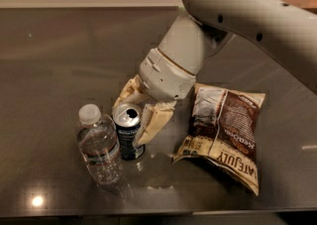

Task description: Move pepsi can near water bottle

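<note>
Camera view of the working scene. A dark, glossy grey surface [59, 50] filled nearly the whole frame, with its far edge running along the top and its near edge along the bottom; small spots of light glinted on it near the near-left corner. A large, smooth, off-white robot arm [237, 16] entered from the far-right corner and sloped down towards the middle of the surface, narrowing to a rounded wrist housing. A crumpled brown-and-cream foil snack bag [225, 130] lay flat towards the near-right part of the surface, its printed face up and one lower corner pointing at the near edge. A clear, ribbed plastic water bottle [99, 147] with a thin label band stood upright close to the near edge, left of the middle, and was topped by a white screw cap [89, 113]. The small, dark navy-blue pepsi can [128, 135] with a silver top stood upright on the surface just beside the water bottle, on the side towards the snack bag; the two stood so close that no clear gap showed, and the can reached only part of the way up the bottle. The cream-coloured, two-finger gripper [131, 122] hung from the wrist directly over the pepsi can, between the water bottle and the snack bag. Its fingers [154, 120] were spread wide open about the can, not closed upon it.
</note>
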Action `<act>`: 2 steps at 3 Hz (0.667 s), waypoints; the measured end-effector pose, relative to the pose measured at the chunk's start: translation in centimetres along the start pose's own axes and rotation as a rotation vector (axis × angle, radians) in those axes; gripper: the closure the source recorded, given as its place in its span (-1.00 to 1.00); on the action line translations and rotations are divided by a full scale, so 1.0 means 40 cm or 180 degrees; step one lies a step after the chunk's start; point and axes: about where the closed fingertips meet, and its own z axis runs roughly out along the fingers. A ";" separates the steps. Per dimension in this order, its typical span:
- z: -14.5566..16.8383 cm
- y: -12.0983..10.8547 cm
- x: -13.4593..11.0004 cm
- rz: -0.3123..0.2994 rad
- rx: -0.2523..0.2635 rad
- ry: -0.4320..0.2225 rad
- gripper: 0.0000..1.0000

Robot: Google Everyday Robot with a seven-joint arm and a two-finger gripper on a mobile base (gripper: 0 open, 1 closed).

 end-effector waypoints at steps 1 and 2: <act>0.001 -0.002 -0.004 -0.0008 0.0011 0.0007 -1.00; 0.001 -0.002 -0.004 -0.0009 0.0011 0.0007 -1.00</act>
